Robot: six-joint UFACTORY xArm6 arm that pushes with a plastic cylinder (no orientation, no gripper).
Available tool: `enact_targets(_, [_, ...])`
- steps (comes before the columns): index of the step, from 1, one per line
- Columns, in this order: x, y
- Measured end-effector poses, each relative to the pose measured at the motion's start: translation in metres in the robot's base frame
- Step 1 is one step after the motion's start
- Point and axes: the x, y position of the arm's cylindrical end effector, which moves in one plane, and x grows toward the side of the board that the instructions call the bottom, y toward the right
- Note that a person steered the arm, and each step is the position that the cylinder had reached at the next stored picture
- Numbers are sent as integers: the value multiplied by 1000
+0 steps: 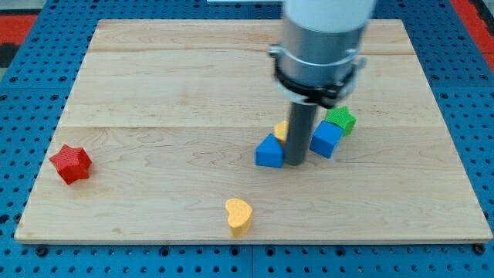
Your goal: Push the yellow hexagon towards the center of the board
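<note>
my tip [296, 163] no gripper, bare rod, down between blue blocks. yellow hexagon [282, 130] mostly hidden behind rod, already near centre of board [154, 93]; looks nearly done.

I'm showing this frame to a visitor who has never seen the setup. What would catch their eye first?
First, the big grey arm coming down from the view's top, its dark rod ending at my tip in a tight cluster right of the board's middle: a blue block, a blue cube, a green block and a half-hidden yellow block. Next, the lone red star at the left edge and the yellow heart near the bottom.
</note>
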Motion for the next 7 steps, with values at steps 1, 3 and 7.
enact_targets(1, [-29,-14])
enact_targets(3, [-51,73])
enact_targets(7, [-119,2])
